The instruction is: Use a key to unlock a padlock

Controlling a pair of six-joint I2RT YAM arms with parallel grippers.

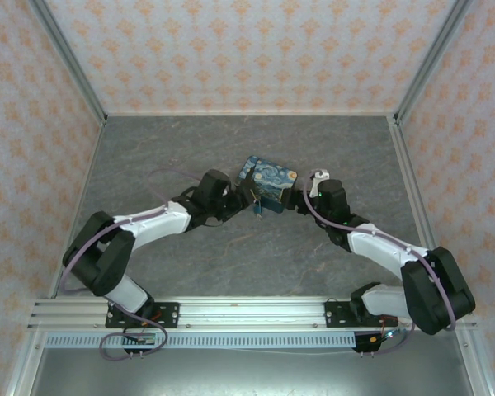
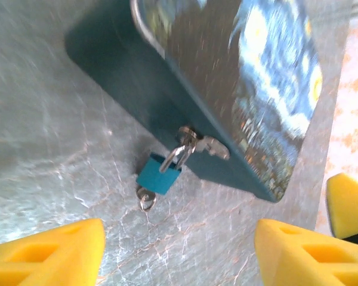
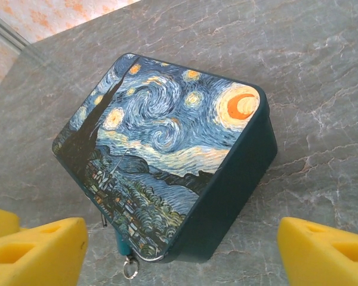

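The padlock (image 2: 159, 174) is a tiny teal block whose thin metal shackle hangs through the hasp (image 2: 197, 143) on the side of a Starry Night tin (image 2: 227, 89). A small silver key (image 2: 145, 198) with a ring sticks out of the padlock's underside. My left gripper (image 2: 179, 256) is open, its yellow fingers (image 2: 48, 253) standing wide apart just short of the padlock, with nothing between them. My right gripper (image 3: 182, 256) is open too, facing a corner of the tin (image 3: 167, 155). From that side the padlock (image 3: 120, 241) and key ring (image 3: 130, 268) peek out below the tin's edge.
The tin (image 1: 268, 183) lies mid-table on a grey marble-look surface (image 1: 231, 264), with the left gripper (image 1: 241, 202) and right gripper (image 1: 297, 196) close on either side. Patterned walls with metal frame posts (image 1: 70, 62) enclose the table.
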